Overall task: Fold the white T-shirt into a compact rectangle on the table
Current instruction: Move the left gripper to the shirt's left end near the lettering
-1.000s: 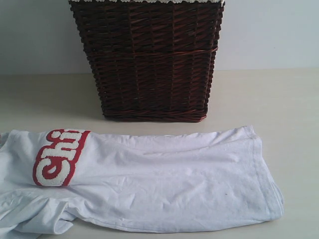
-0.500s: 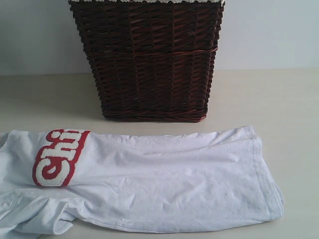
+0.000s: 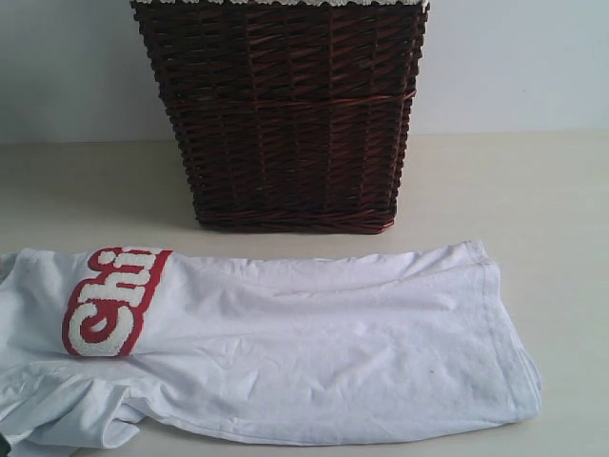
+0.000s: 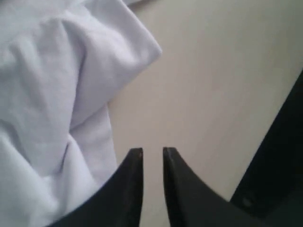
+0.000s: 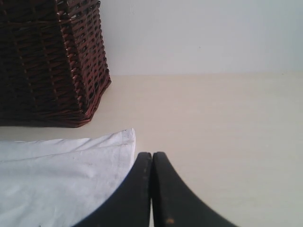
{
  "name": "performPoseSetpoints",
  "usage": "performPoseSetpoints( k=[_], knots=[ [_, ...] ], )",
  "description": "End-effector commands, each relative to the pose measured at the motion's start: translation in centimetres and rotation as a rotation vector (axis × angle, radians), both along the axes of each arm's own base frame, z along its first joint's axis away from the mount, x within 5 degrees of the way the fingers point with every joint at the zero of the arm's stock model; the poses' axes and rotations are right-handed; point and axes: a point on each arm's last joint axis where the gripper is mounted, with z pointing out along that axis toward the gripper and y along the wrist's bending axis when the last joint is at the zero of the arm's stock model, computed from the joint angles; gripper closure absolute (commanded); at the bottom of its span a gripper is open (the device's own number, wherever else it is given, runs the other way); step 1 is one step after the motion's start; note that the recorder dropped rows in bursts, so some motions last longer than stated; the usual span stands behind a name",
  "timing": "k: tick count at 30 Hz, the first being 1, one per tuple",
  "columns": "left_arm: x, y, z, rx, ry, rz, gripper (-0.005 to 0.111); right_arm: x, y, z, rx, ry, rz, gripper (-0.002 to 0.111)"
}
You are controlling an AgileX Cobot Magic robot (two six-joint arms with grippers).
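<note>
The white T-shirt (image 3: 314, 352) lies folded lengthwise across the table (image 3: 533, 190), in front of the basket. Its red-outlined lettering (image 3: 109, 305) is at the left end, where the cloth is bunched. In the left wrist view my left gripper (image 4: 152, 151) is open by a narrow gap with nothing in it. It hovers over bare table right beside the rumpled shirt cloth (image 4: 57, 94). In the right wrist view my right gripper (image 5: 151, 155) is shut on nothing, just off the shirt's hem corner (image 5: 127, 136). Only a dark sliver (image 3: 4, 444) shows at the exterior view's bottom-left corner.
A tall dark wicker basket (image 3: 285, 114) stands behind the shirt's middle, against the pale wall (image 3: 533, 67); it also shows in the right wrist view (image 5: 47, 61). A dark shape (image 4: 279, 156) runs along one side of the left wrist view, past the table's edge.
A small dark sliver has come into the exterior view's bottom-left corner, by the bunched cloth. The shirt and basket have not moved.
</note>
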Motion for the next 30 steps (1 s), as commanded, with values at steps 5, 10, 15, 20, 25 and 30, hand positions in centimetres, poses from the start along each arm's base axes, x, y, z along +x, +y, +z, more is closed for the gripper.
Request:
performPoseSetpoints(
  k=[5,10,15,20,25,30],
  knots=[
    [5.2,0.8,0.6,0.091,-0.614,0.01,0.076,0.0,0.0,-0.1,-0.01,-0.003,0.001,0.108],
    [9.2,1.2,-2.7,0.092,-0.532,0.04,0.107,0.0,0.0,-0.1,-0.008,-0.004,0.001,0.108],
    [14.4,1.5,-6.1,0.048,-0.467,0.144,0.107,0.0,0.0,-0.1,-0.008,-0.004,0.001,0.108],
    [15.7,1.8,-9.3,0.061,-0.401,0.148,0.107,0.0,0.0,-0.1,-0.008,-0.004,0.001,0.108],
    [18.1,2.4,-8.8,0.103,-0.469,0.164,0.107,0.0,0.0,-0.1,-0.008,-0.004,0.001,0.108],
    [19.9,2.3,-7.5,0.058,-0.522,0.221,0.107,0.0,0.0,-0.1,-0.008,-0.004,0.001,0.108]
  ],
)
